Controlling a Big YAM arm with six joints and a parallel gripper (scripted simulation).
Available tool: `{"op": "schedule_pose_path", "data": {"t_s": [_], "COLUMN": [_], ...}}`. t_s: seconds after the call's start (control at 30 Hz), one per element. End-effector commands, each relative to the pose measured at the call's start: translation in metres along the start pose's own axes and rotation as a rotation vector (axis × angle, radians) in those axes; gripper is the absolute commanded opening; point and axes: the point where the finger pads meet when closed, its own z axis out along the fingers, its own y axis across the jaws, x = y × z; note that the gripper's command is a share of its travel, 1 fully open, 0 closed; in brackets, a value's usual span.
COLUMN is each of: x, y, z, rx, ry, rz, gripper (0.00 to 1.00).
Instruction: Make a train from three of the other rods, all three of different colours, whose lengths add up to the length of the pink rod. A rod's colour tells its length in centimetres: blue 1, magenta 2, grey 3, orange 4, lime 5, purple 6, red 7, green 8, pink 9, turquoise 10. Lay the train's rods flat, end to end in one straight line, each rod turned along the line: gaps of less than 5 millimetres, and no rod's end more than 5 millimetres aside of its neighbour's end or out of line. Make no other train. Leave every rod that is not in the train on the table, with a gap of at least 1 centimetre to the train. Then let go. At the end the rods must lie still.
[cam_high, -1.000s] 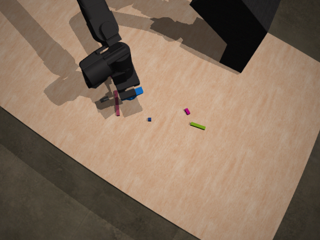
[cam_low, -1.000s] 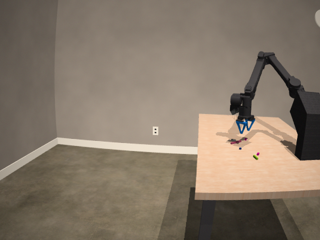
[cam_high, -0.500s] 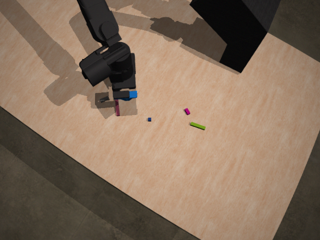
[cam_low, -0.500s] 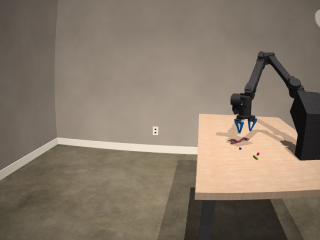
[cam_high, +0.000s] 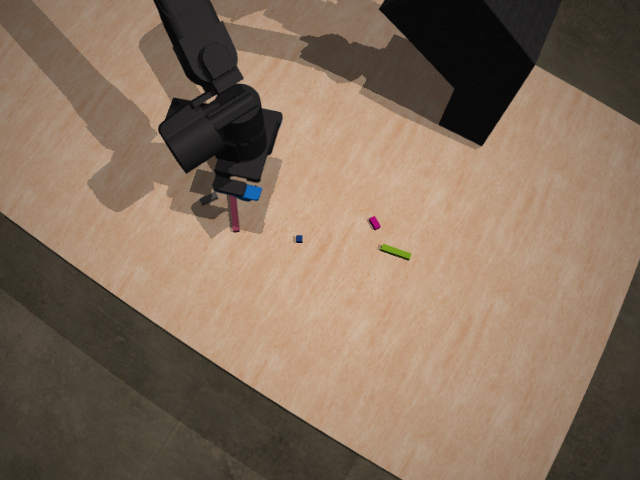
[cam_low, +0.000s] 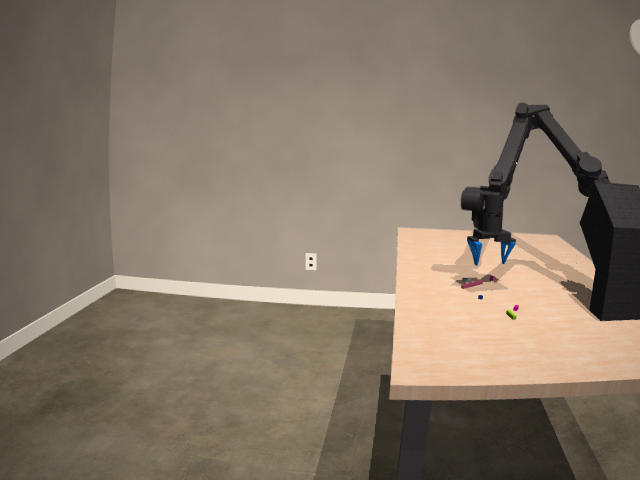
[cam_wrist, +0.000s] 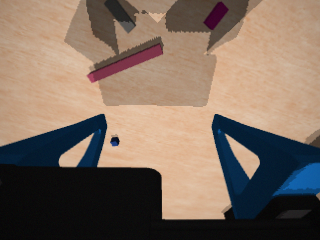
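In the top view, going left to right, a grey rod (cam_high: 208, 199) (cam_wrist: 120, 16) lies on the worktop (cam_high: 336, 335) (cam_low: 496, 356) (cam_wrist: 280, 90), left of centre in the frame; in the wrist view it is at the upper left. Just beside it in the top view comes the pink rod (cam_high: 234, 214) (cam_low: 471, 284) (cam_wrist: 126, 63), its upper part passing out of sight under the pincer (cam_high: 253, 165) (cam_low: 490, 264) (cam_wrist: 159, 120). The wrist view shows the pink rod whole, slanting across the upper left of the frame.

The pincer is spread wide with nothing between its fingers, and it hangs above the worktop, right of centre in the exterior view. The black arm (cam_high: 199, 41) (cam_low: 509, 149) reaches down to it from the upper left of the top view.

A small blue rod (cam_high: 299, 238) (cam_low: 480, 297) (cam_wrist: 114, 140) sits near the middle of the top view, apart from the others. Further right are a magenta rod (cam_high: 374, 223) (cam_low: 515, 307) and, near it and slightly lower in the frame, a lime rod (cam_high: 395, 252) (cam_low: 511, 314). A black block (cam_high: 475, 77) (cam_low: 620, 258) stands at the upper right.

Another magenta rod (cam_low: 491, 278) (cam_wrist: 216, 16) lies at the upper right of the wrist view; the top view hides it. The visible rods lie separately, at differing angles, and form no train.
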Motion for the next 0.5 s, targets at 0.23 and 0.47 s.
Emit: {"op": "schedule_pose_path", "data": {"t_s": [0.23, 0.47], "x": [0.0017, 0.0017], "y": [0.0041, 0.0044], "z": [-0.0048, -0.0051], "rx": [-0.01, -0.011], "ry": [-0.001, -0.001], "rz": [0.301, 0.449], "gripper": [1.0, 1.0]}}
